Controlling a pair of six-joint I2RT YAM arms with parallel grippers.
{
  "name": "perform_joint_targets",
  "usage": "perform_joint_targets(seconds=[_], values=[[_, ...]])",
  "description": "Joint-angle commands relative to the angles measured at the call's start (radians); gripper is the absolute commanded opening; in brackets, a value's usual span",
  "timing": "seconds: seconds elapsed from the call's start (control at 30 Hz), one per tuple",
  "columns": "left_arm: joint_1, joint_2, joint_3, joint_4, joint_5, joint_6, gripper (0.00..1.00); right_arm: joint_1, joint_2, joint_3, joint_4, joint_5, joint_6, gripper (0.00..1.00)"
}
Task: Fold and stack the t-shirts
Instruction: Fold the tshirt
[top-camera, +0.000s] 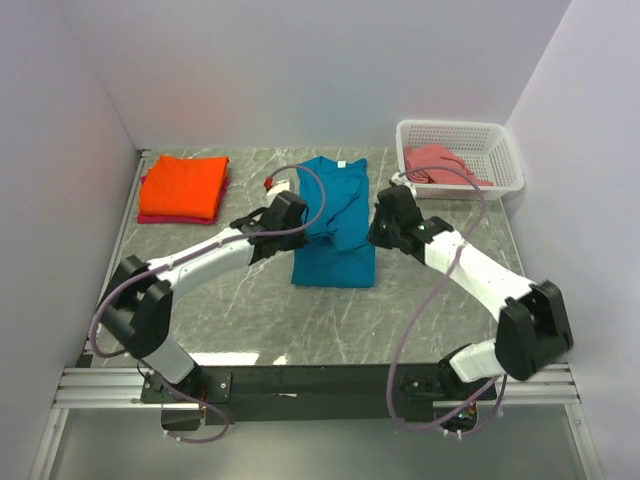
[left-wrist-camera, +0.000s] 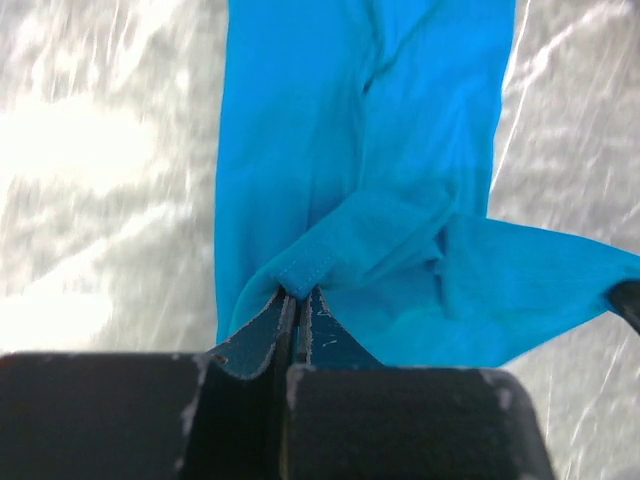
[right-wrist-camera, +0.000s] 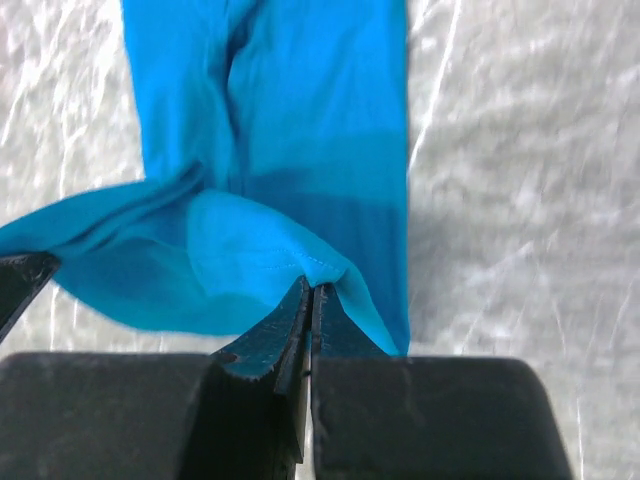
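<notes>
Pale walls close round a grey marbled tabletop (top-camera: 250, 320). At its far left corner lies the orange t-shirt (top-camera: 185, 185), folded flat on top of the magenta t-shirt (top-camera: 160, 218), of which I see only a thin edge underneath.

My left pincer (left-wrist-camera: 297, 300) is pressed tight together on a bunched bit of hem along the left edge of the teal t-shirt (top-camera: 335, 255), with no gap between the fingers. The shirt lies in the middle of the tabletop between my two arms, collar toward the far wall, part of it already doubled over itself. My right pincer (right-wrist-camera: 310, 290) is likewise clamped on a fold of the same cloth at its right edge.

I judge this cloth light, limp and quite without stiffness. It sags and wrinkles between my two holds, so whatever I lift will drape and drag the rest along. Taking it at hems or corners, one hold on each side and level with the other, looks the best way to keep a fold straight. A thin pinch like these could slip free if I pull the two sides apart too hard.

At the far right stands the white lattice basket (top-camera: 500, 140), touching the wall, with the salmon-pink t-shirt (top-camera: 435, 165) crumpled inside and nothing else visible in it.
</notes>
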Motion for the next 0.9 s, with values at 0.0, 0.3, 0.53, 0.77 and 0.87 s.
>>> perform_joint_targets(seconds=[0.0,0.3,0.53,0.77,0.87], values=[[0.032,0.062,0.100,0.078,-0.018,0.057,0.01,-0.031,0.099,0.119,0.079,0.043,-0.060,0.00],[0.116,0.224,0.231,0.081,0.046,0.115,0.01,-0.071,0.338,0.308,0.031,0.028,-0.085,0.00],[0.128,0.343,0.315,0.074,0.077,0.149,0.01,-0.085,0.455,0.380,0.016,0.098,-0.056,0.00],[0.147,0.429,0.412,0.057,0.056,0.175,0.10,-0.110,0.561,0.472,0.008,0.092,-0.050,0.13],[0.159,0.458,0.452,0.035,0.048,0.186,0.33,-0.122,0.614,0.549,-0.032,0.094,-0.059,0.35]])
